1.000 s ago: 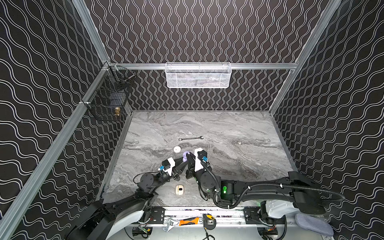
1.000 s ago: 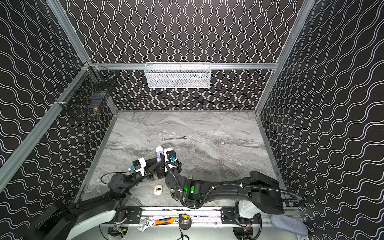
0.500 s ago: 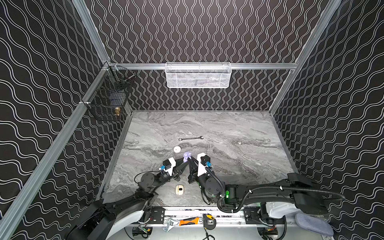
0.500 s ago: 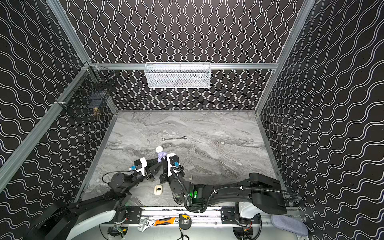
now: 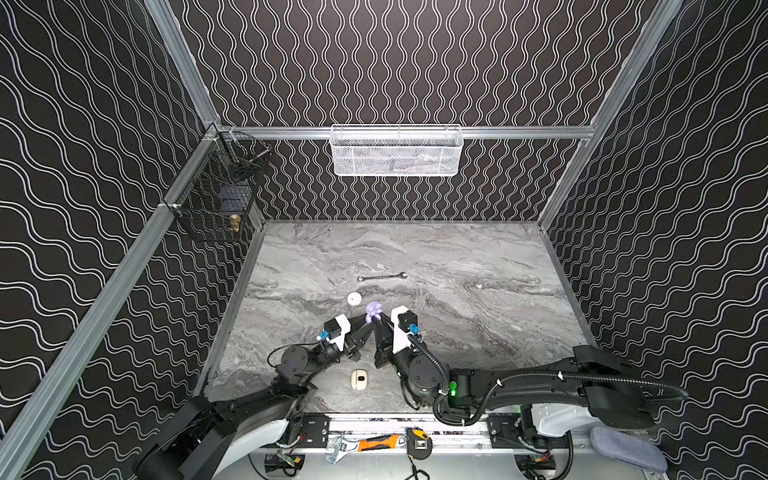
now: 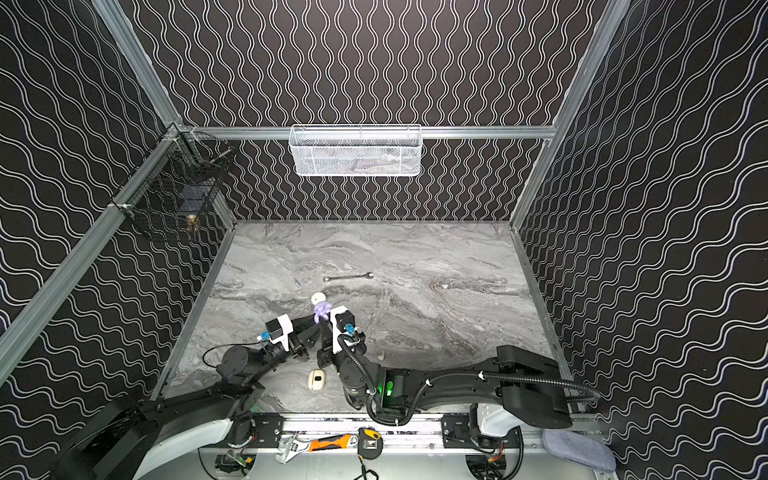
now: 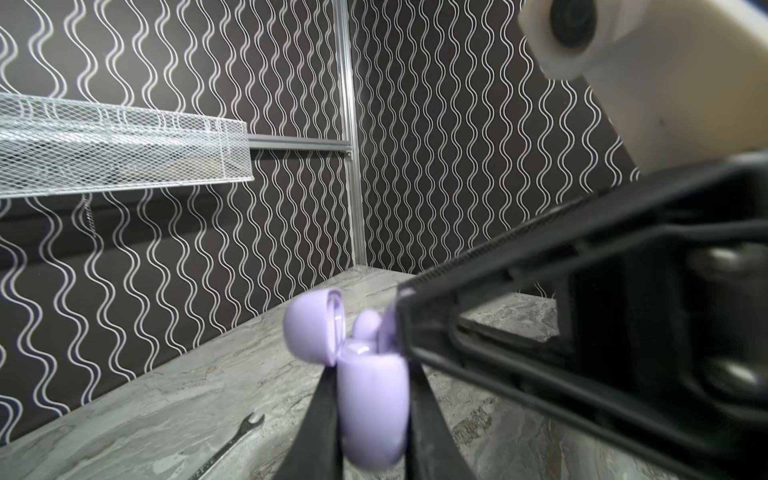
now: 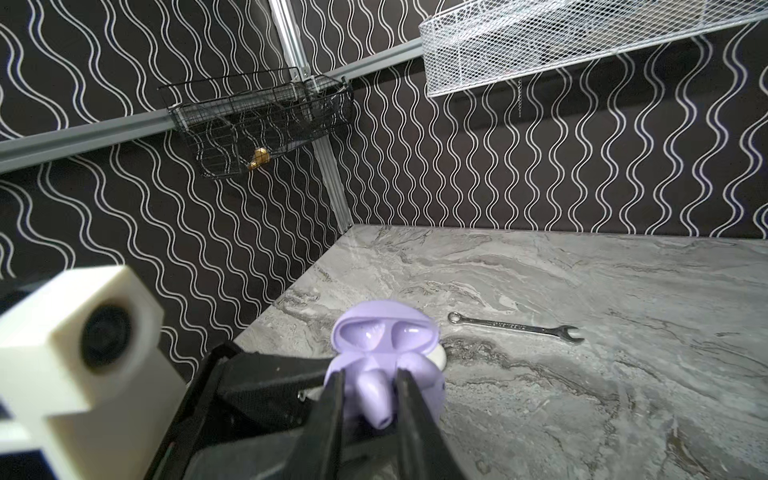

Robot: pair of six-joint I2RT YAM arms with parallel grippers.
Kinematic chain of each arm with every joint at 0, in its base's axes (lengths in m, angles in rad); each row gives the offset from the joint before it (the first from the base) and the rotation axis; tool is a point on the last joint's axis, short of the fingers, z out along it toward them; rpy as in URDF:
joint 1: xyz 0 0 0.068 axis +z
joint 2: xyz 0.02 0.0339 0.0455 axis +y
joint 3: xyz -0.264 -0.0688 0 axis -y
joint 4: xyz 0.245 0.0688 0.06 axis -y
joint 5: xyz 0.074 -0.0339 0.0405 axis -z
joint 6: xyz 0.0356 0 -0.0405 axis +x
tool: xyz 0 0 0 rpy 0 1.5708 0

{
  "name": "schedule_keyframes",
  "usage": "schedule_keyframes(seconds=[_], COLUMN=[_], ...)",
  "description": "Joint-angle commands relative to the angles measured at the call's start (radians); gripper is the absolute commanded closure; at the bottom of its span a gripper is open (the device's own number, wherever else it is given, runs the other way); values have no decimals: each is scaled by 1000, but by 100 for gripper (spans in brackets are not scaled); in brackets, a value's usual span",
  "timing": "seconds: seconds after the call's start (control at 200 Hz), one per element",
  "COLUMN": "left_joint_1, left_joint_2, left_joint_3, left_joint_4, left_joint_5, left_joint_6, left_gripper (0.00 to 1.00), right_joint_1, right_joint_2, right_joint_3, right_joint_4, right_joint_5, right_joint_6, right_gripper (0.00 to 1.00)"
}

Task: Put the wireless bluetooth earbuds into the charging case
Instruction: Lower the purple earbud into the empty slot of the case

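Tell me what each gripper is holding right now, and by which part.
The left gripper clamps the purple case by its lower body. The right gripper straddles the earbud stem with slim gaps, seemingly holding nothing.

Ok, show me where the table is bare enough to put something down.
Bare: the back strip between wrench and rear wall; the right side, from the wrench to the right wall, apart from one tiny white bit. Crowded: front centre, where both arms meet at the lavender case, with the white case and cream case beside them.
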Motion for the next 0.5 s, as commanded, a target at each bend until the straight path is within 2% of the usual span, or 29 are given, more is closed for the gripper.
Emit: schedule_keyframes(seconds=[0.0, 0.145, 0.33, 0.405, 0.495], left_joint_1=[1, 1, 1, 1, 1], left_joint_2=[-3, -6, 1, 0, -4], left_joint_3=[2, 5, 2, 1, 2], left_joint_4=[81, 72, 84, 85, 79], left_joint_5=[-5, -5, -5, -6, -5], left_joint_6=[3, 5, 5, 5, 7], left_gripper=[100, 100, 100, 100, 100], right_joint_1=[11, 35, 57, 59, 58], right_joint_2=[-23, -88, -208, -265, -305], right_joint_3=[3, -15, -39, -56, -66], right_joint_4=[-18, -26, -96, -134, -208], right_joint_5=[-24, -25, -11, -10, 14], right_joint_6=[-28, -47, -33, -13, 45], right_gripper=[63, 55, 54, 58, 69])
